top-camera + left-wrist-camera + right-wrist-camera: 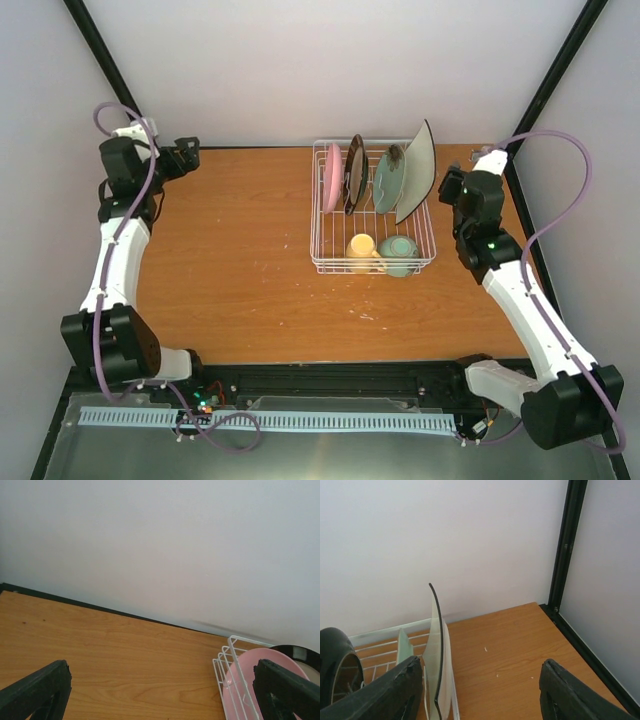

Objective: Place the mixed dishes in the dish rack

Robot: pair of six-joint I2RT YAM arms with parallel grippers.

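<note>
The white wire dish rack (318, 262) stands at the back centre-right of the table. In its prongs stand the pink plate (332, 177), black-rimmed plate (354, 173), mint-green plate (388, 180) and square off-white plate (417, 172). The yellow mug (360, 247) and pale-green bowl (398, 250) sit in its front part. My left gripper (190, 152) is open and empty at the far left back corner. My right gripper (452, 185) is open and empty just right of the rack. The right wrist view shows the square plate (437, 665) on edge by the left finger (380, 695).
The wooden table (240, 260) has a black frame post (565, 545) at its back right corner and white walls behind. The left wrist view shows the rack corner (222, 667) and pink plate (240, 690) at lower right. Small white crumbs (485, 649) lie right of the rack.
</note>
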